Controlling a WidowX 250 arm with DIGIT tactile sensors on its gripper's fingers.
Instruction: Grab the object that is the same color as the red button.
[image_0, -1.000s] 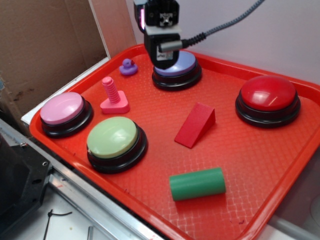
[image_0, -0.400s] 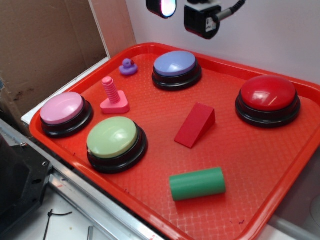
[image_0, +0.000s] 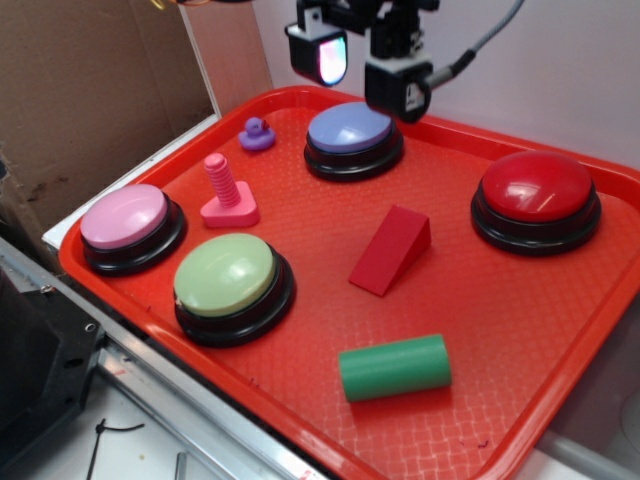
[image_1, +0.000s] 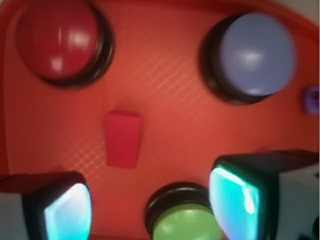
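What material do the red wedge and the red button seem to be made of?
The red wedge looks like matte solid plastic, perhaps painted wood: flat faces, no highlights. The red button looks like glossy moulded plastic: bright reflections on its dome, with a black, probably plastic, base.

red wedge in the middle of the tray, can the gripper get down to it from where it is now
Probably yes. The gripper hangs open above the back of the tray, holding nothing. The red wedge lies alone on bare tray, apart from the red button and the green cylinder, with nothing over it.
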